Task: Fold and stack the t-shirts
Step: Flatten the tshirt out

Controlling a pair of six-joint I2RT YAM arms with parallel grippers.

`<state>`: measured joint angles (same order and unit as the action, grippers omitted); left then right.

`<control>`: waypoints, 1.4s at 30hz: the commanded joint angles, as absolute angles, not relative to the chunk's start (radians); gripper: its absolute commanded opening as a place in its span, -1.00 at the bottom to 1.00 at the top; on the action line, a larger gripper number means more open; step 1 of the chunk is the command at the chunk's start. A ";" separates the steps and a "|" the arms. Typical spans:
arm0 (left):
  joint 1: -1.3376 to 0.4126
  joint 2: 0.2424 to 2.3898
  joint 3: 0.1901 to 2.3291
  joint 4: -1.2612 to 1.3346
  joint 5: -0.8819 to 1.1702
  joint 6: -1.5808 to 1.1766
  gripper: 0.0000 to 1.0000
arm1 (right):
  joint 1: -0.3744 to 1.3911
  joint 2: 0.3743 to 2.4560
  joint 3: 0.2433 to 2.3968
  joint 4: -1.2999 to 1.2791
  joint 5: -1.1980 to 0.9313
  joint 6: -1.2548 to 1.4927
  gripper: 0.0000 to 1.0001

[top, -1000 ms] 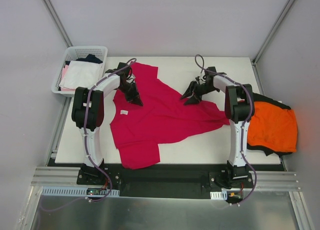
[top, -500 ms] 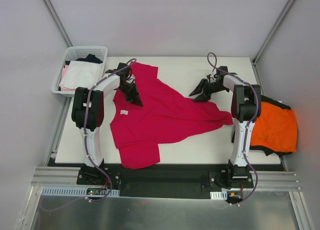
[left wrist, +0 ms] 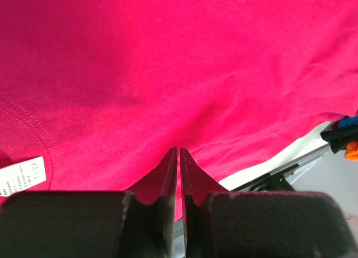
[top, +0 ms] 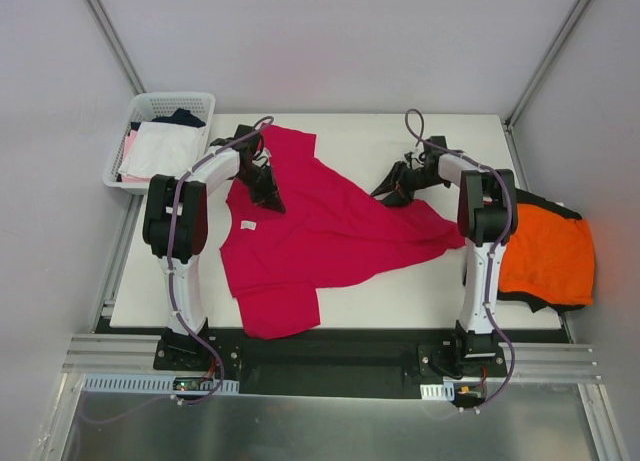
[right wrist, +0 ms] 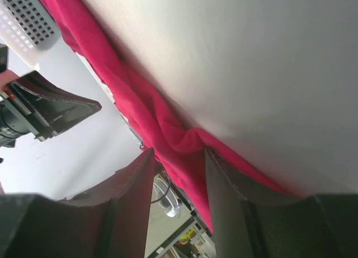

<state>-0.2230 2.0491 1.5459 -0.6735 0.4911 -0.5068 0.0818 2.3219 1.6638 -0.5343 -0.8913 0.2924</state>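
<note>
Moved: right gripper (top: 392, 189), brought back to shirt's (top: 320, 236) edge.
Right jaws: parted astride a cloth ridge.
Left gripper (left wrist: 178, 153): shut and empty just above cloth.
Shirt: rumpled on table (top: 400, 286); soft, light, best taken at hems.

A white rectangular tabletop (top: 450, 141) is shown from above under even light; it is enclosed by pale grey wall panels (top: 330, 41), with slanted grey metal struts (top: 108, 36) at the far corners; a white plastic mesh basket (top: 160, 103) is set at the far-left corner; a silver aluminium rail (top: 110, 353) and a brushed steel floor plate (top: 330, 426) are seen nearest.
</note>
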 commanded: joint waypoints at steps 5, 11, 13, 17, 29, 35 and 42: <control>-0.227 2.028 1.574 -0.703 0.511 -0.476 -0.89 | 0.173 2.307 1.669 -0.502 -0.888 0.321 -0.13; -0.227 2.020 1.563 -0.703 0.508 -0.471 -0.89 | 0.179 2.336 1.753 -0.508 -0.887 0.348 -0.13; -0.227 2.020 1.565 -0.704 0.509 -0.469 -0.89 | 0.178 2.345 1.784 -0.518 -0.887 0.353 -0.13; -0.227 2.020 1.566 -0.704 0.508 -0.469 -0.89 | 0.178 2.347 1.789 -0.522 -0.877 0.362 -0.39; -0.229 2.040 1.577 -0.701 0.511 -0.483 -0.89 | 0.181 2.232 1.769 -0.564 -0.830 0.357 -0.97; -0.241 2.056 1.597 -0.703 0.503 -0.489 -0.90 | 0.196 2.186 1.868 -0.635 -0.822 0.341 -0.98; -0.288 2.100 1.618 -0.700 0.491 -0.492 -0.90 | 0.247 2.145 1.902 -0.866 -0.781 0.230 -0.97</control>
<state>-0.2581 2.0739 1.5818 -0.6861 0.4927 -0.4900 0.2020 2.2440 1.8790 -0.6685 -0.8112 0.3260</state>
